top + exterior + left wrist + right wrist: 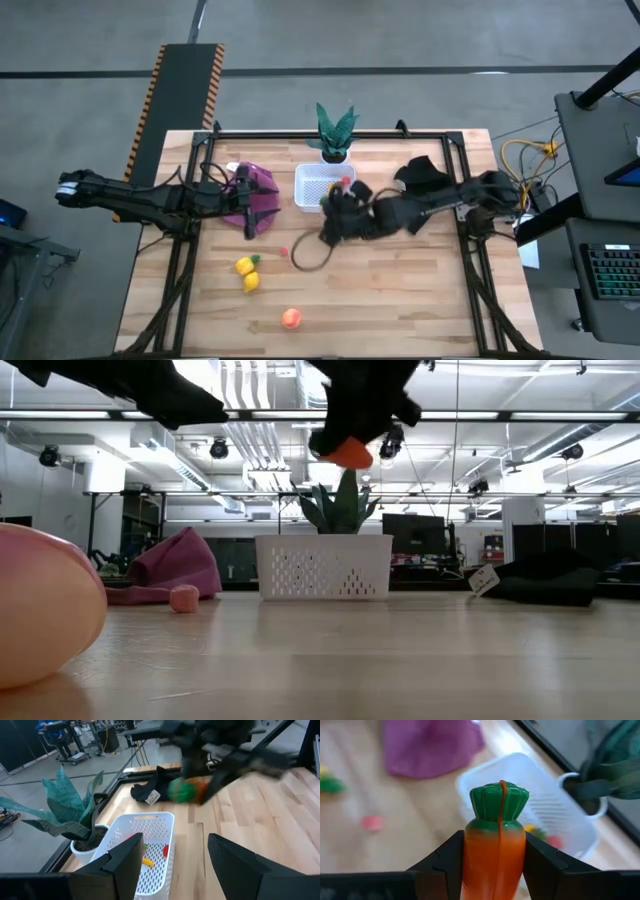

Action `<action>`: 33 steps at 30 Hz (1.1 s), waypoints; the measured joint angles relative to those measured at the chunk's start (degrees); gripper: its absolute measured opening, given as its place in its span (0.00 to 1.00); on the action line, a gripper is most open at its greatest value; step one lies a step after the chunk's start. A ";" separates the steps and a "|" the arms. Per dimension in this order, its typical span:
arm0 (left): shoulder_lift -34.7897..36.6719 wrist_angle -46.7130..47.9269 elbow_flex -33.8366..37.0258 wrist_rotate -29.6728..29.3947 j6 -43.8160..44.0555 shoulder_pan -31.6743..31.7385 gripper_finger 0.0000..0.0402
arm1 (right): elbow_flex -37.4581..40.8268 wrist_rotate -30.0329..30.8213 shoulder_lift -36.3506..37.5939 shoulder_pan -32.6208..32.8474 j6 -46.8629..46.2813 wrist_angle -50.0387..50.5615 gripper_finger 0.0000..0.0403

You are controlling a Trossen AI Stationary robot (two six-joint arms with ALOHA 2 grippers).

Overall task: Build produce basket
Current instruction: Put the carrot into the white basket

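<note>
Right end effector clamps a smooth, glossy orange carrot with ribbed green top, held in the air just beside the white perforated square basket. Left end effector half open, near the basket, over crumpled purple cloth.

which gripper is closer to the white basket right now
Right. The right gripper, shut on the carrot, hangs by the basket at its corner. The left gripper sits farther off, over the purple cloth.
</note>
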State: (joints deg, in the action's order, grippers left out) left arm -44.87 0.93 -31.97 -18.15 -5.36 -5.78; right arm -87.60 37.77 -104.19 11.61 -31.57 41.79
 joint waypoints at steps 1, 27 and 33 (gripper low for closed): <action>0.10 -0.11 -0.06 0.00 0.07 0.00 0.52 | 0.28 -0.04 0.01 -1.23 0.99 0.02 0.38; 0.01 -3.54 -1.26 -0.13 -7.28 0.02 0.52 | 14.18 -11.22 -0.47 -21.46 12.49 -16.80 0.38; 0.01 -3.54 -1.26 -0.13 -7.56 0.02 0.52 | 15.07 -11.40 -0.49 -21.79 12.54 -17.00 0.42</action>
State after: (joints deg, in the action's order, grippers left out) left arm -44.86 -2.61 -33.23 -18.28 -12.92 -5.76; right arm -72.53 26.37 -104.68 -10.17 -19.03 24.80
